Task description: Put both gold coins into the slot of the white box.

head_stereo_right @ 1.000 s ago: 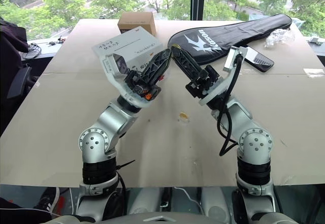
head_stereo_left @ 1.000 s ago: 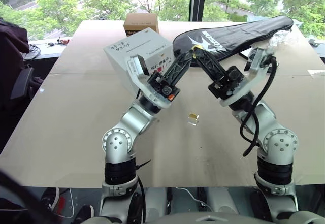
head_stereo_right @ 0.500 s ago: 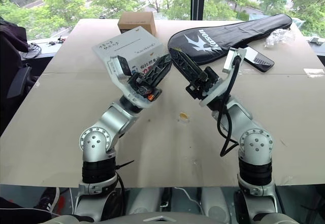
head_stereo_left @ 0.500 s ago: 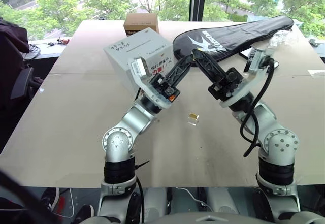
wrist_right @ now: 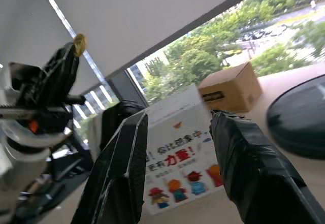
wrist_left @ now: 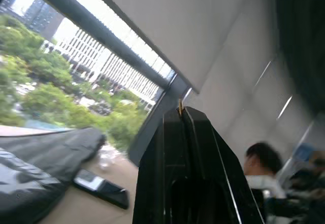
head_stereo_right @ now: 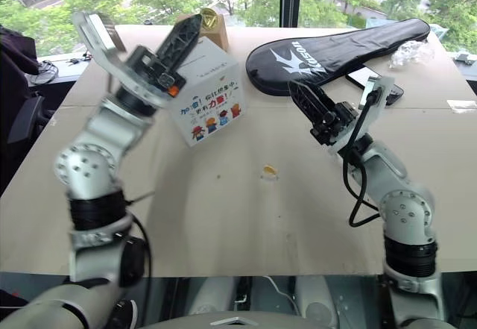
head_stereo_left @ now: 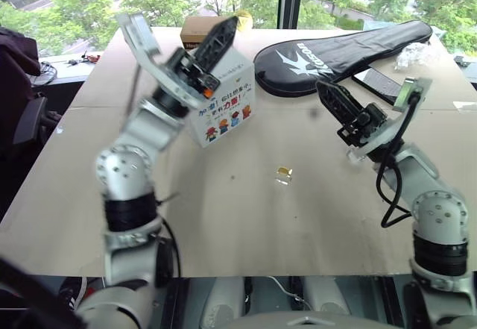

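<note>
coins first: one gold coin (head_stereo_right: 209, 17) sits pinched at the tips of the left gripper (head_stereo_right: 200, 22), raised above the back of the white box (head_stereo_right: 207, 95) – the right wrist view shows its round face (wrist_right: 78, 43) at the very end of the black fingers, and the left wrist view shows it edge-on as a thin gold sliver (wrist_left: 179, 107) between the pressed-together tips. the left gripper is clenched on it.

the second coin (head_stereo_left: 283, 171) lies flat on the table (head_stereo_left: 223, 210), in front of the box and well apart from it, roughly between the two arms.

the box stands on the table with its cartoon figures and red and blue lettering facing the robot. i cannot make out the slot from here.

the right gripper (head_stereo_left: 322, 90) hangs over the table to the right of the box, fingers parted and holding nothing – its own wrist view shows the box through the gap between its fingers (wrist_right: 122, 168).

behind the box is a small brown box (wrist_right: 228, 87); a black racket bag (head_stereo_left: 343, 45) lies at the far right of the table, a phone (head_stereo_left: 380, 84) beside it.
</note>
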`<state>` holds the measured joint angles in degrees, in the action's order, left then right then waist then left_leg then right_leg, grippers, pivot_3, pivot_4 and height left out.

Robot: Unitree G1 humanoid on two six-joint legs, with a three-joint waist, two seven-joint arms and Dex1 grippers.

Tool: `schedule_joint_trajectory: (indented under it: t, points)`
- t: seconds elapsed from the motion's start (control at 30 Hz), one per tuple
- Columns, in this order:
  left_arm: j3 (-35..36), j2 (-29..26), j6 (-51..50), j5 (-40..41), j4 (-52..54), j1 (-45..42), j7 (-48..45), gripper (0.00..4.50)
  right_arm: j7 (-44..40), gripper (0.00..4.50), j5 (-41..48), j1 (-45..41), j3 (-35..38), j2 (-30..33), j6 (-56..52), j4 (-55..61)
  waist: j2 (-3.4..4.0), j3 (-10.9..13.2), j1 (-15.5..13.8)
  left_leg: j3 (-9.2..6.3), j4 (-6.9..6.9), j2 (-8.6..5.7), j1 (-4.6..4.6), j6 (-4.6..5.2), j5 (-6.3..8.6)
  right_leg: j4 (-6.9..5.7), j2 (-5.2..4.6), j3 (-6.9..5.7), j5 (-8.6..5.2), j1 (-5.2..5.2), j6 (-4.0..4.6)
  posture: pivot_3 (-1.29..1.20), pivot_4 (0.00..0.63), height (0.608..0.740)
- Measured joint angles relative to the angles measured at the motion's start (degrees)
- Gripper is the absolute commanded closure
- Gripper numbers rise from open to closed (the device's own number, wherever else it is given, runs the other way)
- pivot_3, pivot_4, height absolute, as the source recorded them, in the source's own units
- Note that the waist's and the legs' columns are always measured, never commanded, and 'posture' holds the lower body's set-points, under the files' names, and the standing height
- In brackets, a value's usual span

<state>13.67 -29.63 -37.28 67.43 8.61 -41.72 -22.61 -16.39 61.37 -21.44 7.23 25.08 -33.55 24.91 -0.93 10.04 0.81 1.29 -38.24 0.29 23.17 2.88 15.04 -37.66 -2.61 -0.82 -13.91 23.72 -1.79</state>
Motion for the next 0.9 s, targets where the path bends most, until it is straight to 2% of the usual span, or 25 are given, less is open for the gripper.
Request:
schedule_joint_trajectory:
  t: [0.1, 0.27, 0.37, 0.57, 0.7, 0.9]
  points:
    - [-4.1, -10.0, 2.5, -12.3, -6.7, -1.6, -10.4, 4.50, -5.8, 2.37, -5.2, -0.3, -0.5, 4.9, 0.5, 0.0, 0.00, 0.0, 0.0, 0.03, 0.14, 0.02, -0.09, 0.00, 0.00, 0.01, 0.04, 0.00, -0.02, 0.01, -0.01, 0.00, 0.150, 0.740]
    - [-9.7, -16.3, 11.0, -25.9, -22.5, -8.1, -28.1, 4.50, -13.9, 2.37, -10.3, -0.6, -1.8, 10.3, 1.2, 0.5, -0.07, 0.1, -0.4, -0.03, 0.09, 0.02, 0.11, 0.00, 0.00, 0.07, -0.02, -0.15, -0.03, 0.10, -0.02, 0.00, 0.150, 0.740]
    - [-11.0, -17.0, 16.4, -32.1, -36.5, -15.1, -37.1, 4.50, -16.3, 2.37, -11.5, -0.4, -1.8, 10.7, 1.3, 1.4, -0.10, 0.1, -0.5, -0.11, -0.12, 0.01, 0.57, -0.01, 0.00, 0.06, -0.07, -0.30, -0.02, 0.44, -0.04, 0.00, 0.150, 0.740]
    - [-12.2, -15.8, 23.2, -40.6, -59.2, -25.3, -48.5, 4.50, -17.2, 2.37, -11.7, -0.2, -1.7, 10.7, 1.1, 2.2, -0.25, 0.2, -0.6, -0.10, -0.15, -0.02, 0.70, 0.02, 0.01, 0.08, -0.14, -0.44, -0.04, 0.48, -0.10, 0.00, 0.150, 0.740]
    - [-12.5, -15.0, 26.6, -46.1, -69.9, -29.7, -52.9, 4.50, -16.9, 2.37, -11.3, -0.2, -1.5, 10.7, 0.1, 3.9, -0.26, 0.2, -0.5, -0.14, -0.15, -0.01, 0.71, 0.04, 0.02, 0.05, -0.16, -0.53, -0.06, 0.48, -0.12, 0.00, 0.150, 0.740]
    - [-12.5, -13.5, 30.4, -51.9, -77.2, -32.4, -55.4, 4.50, -16.3, 2.37, -11.8, -0.2, -1.4, 11.0, -0.2, 4.4, -0.27, 0.2, -0.4, -0.13, -0.15, -0.01, 0.71, 0.05, 0.03, 0.02, -0.21, -0.55, -0.06, 0.48, -0.13, 0.00, 0.150, 0.740]
